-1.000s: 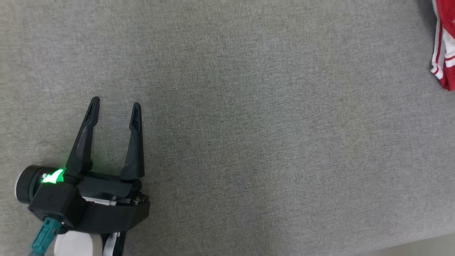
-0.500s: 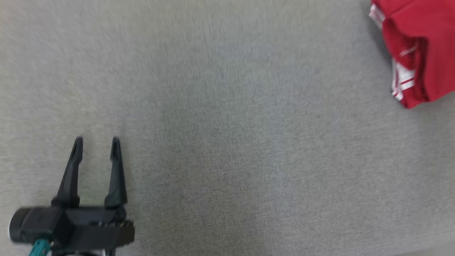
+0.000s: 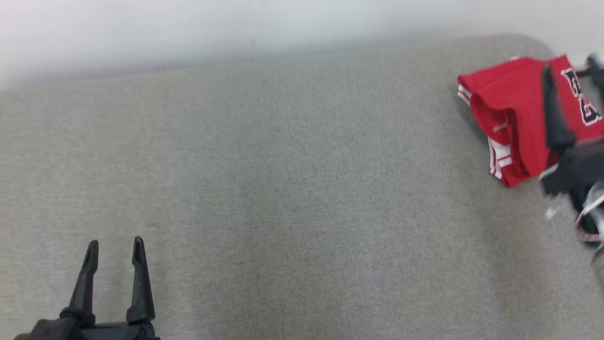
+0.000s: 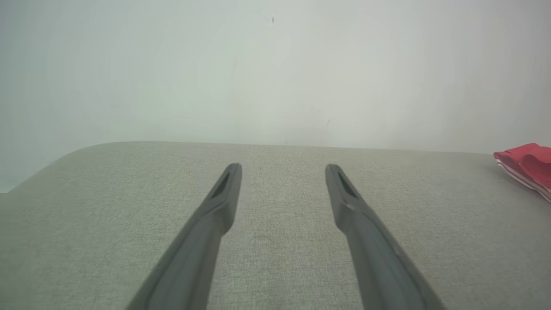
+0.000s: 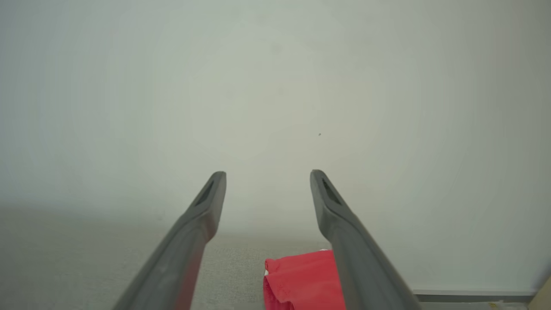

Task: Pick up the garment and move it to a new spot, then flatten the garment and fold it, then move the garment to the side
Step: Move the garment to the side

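Observation:
The garment (image 3: 507, 101) is a red jersey with white stripes and dark lettering, lying folded at the far right of the grey surface. My right gripper (image 3: 569, 66) is open and blurred at the right edge, its fingers over the garment's right part. In the right wrist view the open gripper (image 5: 267, 174) points at the wall, with the garment (image 5: 301, 280) low between the fingers and nothing held. My left gripper (image 3: 115, 244) stands open at the lower left, far from the cloth. The left wrist view shows that gripper (image 4: 283, 168) open over bare fabric, with the garment (image 4: 527, 163) at the right edge.
The grey fabric-covered surface (image 3: 302, 189) spreads wide between the two grippers. A pale wall (image 3: 188, 28) runs along its far edge. The surface's rounded far corner (image 3: 524, 40) lies just behind the garment.
The whole head view has shifted as the camera moved: the wall and more of the garment now show. The right gripper has come into view over the garment. The left gripper stays open.

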Controlling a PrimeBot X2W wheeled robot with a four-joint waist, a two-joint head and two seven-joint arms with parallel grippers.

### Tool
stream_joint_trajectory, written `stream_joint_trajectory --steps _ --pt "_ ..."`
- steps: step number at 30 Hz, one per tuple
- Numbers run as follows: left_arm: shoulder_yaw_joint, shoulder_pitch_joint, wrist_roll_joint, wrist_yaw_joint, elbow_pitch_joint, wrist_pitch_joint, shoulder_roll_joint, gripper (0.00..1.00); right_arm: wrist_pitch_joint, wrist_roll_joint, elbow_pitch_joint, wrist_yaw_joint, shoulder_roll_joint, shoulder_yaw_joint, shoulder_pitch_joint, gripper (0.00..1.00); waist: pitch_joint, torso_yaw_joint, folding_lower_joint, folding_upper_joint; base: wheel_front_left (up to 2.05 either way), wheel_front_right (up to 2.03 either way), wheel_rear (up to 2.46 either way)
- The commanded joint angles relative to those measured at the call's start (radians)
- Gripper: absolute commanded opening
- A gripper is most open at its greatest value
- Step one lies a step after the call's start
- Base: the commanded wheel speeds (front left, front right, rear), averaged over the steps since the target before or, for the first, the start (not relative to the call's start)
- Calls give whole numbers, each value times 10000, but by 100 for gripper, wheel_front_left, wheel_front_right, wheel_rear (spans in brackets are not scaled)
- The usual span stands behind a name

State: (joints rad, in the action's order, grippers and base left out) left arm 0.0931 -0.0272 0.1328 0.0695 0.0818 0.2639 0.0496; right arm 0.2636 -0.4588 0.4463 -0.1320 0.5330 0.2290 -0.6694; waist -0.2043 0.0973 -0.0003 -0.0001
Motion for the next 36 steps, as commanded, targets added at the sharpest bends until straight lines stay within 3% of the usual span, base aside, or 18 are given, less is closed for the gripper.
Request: stream_joint_trajectory --steps 1,11,30,36 --pt "17 -201 103 14 -102 0 18 100 3 163 -298 31 -304 -182 680 100 827 -461 3 1 0 0 0" --pt "0 -439 259 16 -524 0 19 100 4 387 -1554 31 -1891 -1082 3743 100 1433 -885 3 1 0 0 0" --pt "-250 -541 580 -134 -949 0 20 100 5 1550 -2711 31 -3874 -1438 6473 100 1929 -919 3 1 0 0 0" --pt "-212 -593 478 -62 -1022 0 20 100 5 1774 -2800 31 -4147 -1492 6819 100 1956 -852 3 1 0 0 0"
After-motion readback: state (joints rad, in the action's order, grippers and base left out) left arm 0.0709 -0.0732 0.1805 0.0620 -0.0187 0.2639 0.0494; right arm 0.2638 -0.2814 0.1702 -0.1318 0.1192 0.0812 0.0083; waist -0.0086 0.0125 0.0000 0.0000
